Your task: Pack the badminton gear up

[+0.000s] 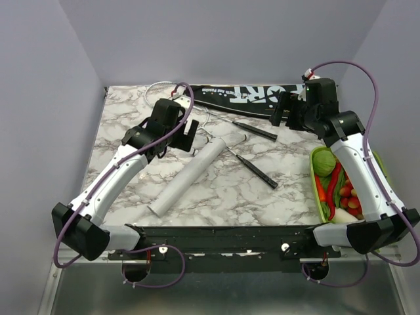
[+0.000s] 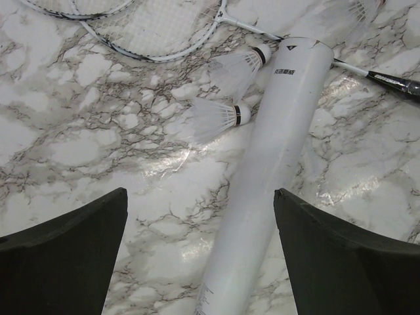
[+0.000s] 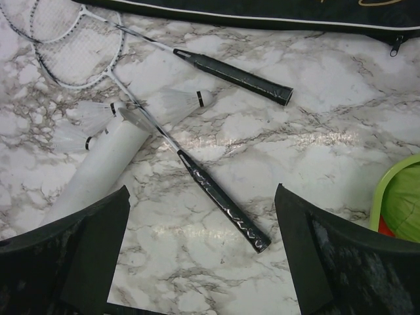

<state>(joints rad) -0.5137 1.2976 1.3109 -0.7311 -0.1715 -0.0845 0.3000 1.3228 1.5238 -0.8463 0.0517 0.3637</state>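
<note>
The left arm's jaws stand wide and empty above one long white tube [image 2: 275, 151] and three white feathered shuttlecocks [image 2: 216, 117] on the marble table [image 2: 79, 151]. Two slim pale-hooped rackets [image 3: 223, 207] lie with hoops overlapping at far left, black grips slanting toward the right arm's jaws. These are also wide and empty, high over the nearer grip, so that arm looks better placed. One long black bag [image 3: 262, 13] lies along the far edge.
</note>
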